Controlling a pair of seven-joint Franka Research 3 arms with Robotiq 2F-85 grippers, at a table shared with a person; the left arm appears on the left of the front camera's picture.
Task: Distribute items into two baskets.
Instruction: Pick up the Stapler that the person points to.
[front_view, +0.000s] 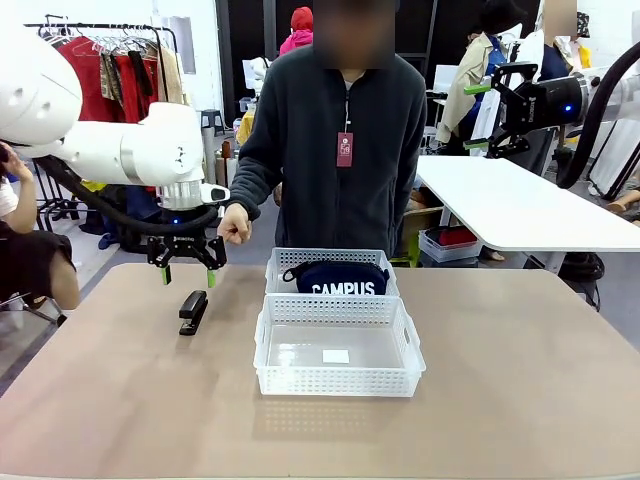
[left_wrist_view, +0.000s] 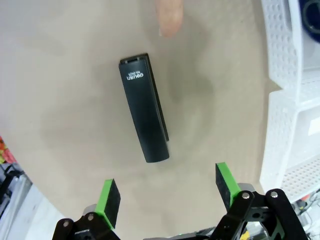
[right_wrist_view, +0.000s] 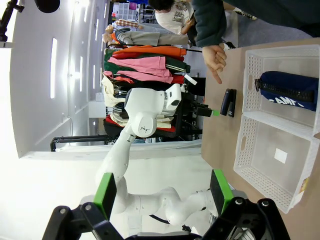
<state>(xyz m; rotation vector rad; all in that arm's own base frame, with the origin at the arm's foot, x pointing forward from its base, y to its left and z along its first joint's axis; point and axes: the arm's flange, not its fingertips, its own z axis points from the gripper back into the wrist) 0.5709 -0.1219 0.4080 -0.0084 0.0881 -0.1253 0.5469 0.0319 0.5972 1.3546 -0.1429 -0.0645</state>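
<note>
A black stapler (front_view: 192, 312) lies flat on open tan table (front_view: 520, 380), left of the far basket (front_view: 275, 268), which holds the navy CAMPUS pouch (front_view: 342, 280), and of the near basket (front_view: 262, 350) touching it. The left gripper (front_view: 188, 276) hovers above the stapler, fingers spread, with a person's hand (front_view: 235, 226) close behind; the left wrist view shows the stapler's white print. The right gripper (front_view: 478, 117), also spread, hangs high at far right.
</note>
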